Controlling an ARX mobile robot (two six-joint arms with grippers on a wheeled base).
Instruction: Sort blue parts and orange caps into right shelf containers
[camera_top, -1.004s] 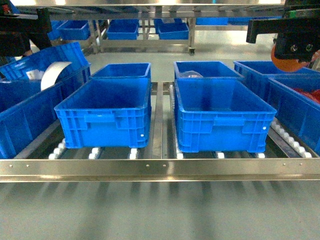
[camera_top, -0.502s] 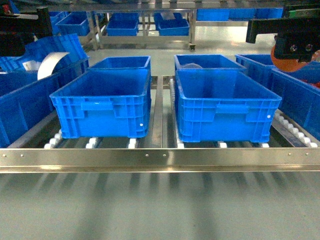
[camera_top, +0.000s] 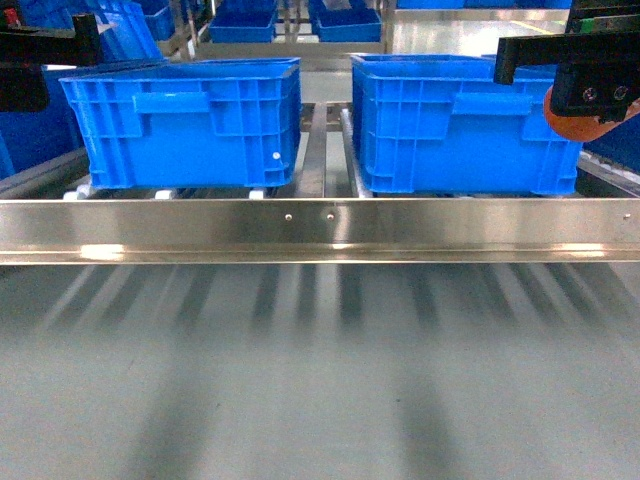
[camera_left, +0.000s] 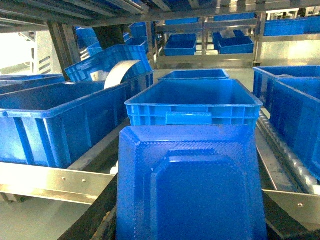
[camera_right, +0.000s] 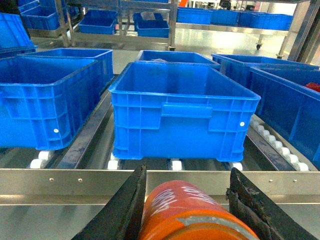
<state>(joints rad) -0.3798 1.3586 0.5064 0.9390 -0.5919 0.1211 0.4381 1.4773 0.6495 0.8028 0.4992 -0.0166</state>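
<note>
Crates at eye level, both grippers loaded

Shelf rail (camera_top: 320, 228) of brushed steel runs across the head view, and behind it two deep blue crates stand side by side on the rollers, apart from each other: one on the left (camera_top: 185, 122) and one on the right (camera_top: 455, 125). From this height their interiors cannot be seen. The right wrist view faces the front of the right crate (camera_right: 182, 107), but its floor is out of sight and any contents cannot be made out.

Left gripper (camera_left: 187, 220) is mostly hidden behind a blue moulded part (camera_left: 190, 185), a tray-like piece with a stepped recess that fills the lower frame. Dark fingers (camera_left: 92, 222) flank it at both edges, clamped against the part.

Right gripper (camera_right: 187, 210) grips an orange cap (camera_right: 187, 212) between its black fingers, in front of the rail. White print on the cap is cut off and unreadable. In the head view only a sliver of orange shows beneath the gripper body.
</note>
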